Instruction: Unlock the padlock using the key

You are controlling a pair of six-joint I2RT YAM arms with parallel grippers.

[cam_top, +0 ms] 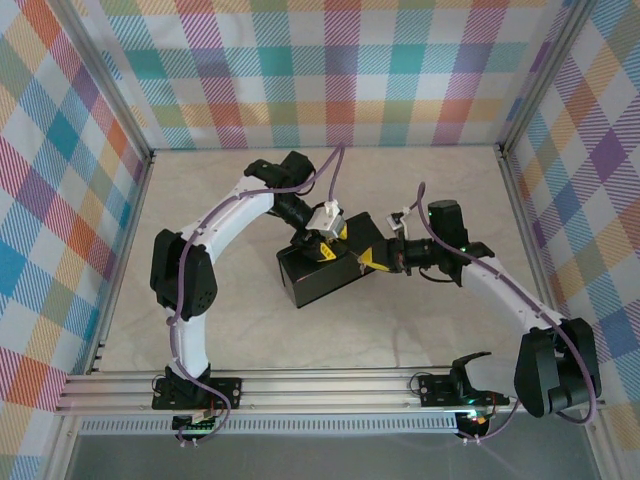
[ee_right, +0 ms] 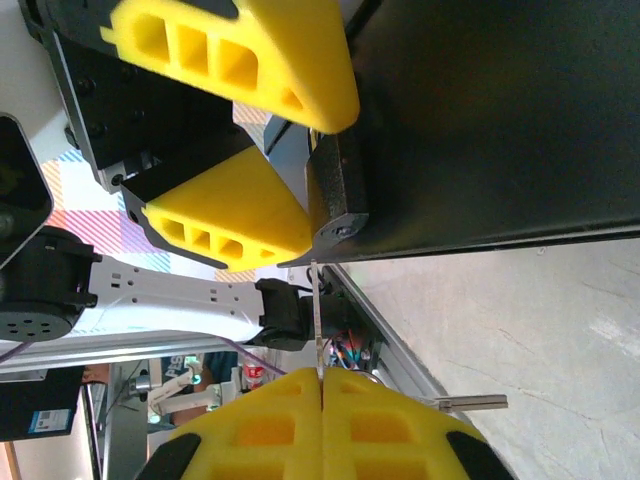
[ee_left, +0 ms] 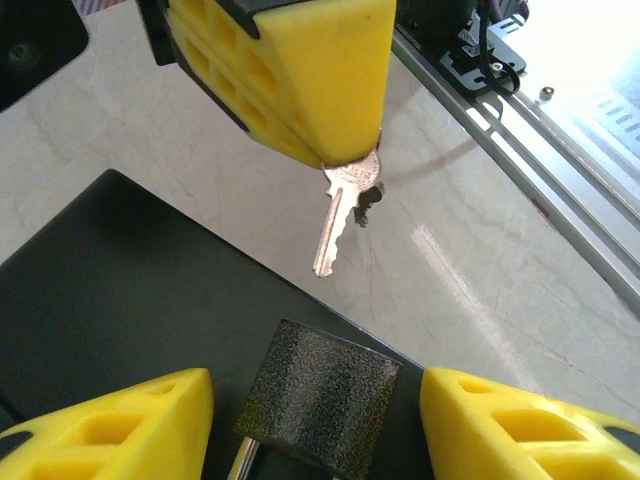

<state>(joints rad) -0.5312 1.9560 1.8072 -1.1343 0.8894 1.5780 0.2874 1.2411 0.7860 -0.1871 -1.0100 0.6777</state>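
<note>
The padlock [ee_left: 320,400], with a dark speckled body and a silvery shackle, lies on top of the dark box [cam_top: 305,290]. My left gripper [cam_top: 322,248] stands open around it, with a yellow finger [ee_left: 120,425] on each side and a small gap to the lock. My right gripper [ee_right: 320,375] is shut on the key [ee_left: 338,215] by its head. The blade points at the padlock [ee_right: 340,190] and its tip is a short way from the lock's end face, not inserted. A second small key [ee_right: 470,402] sticks out sideways from the right fingers.
The box [ee_left: 100,300] sits mid-table on the pale marbled surface [cam_top: 420,200]. An aluminium rail [cam_top: 320,385] runs along the near edge, by both arm bases. Plaid walls close in the left, right and far sides.
</note>
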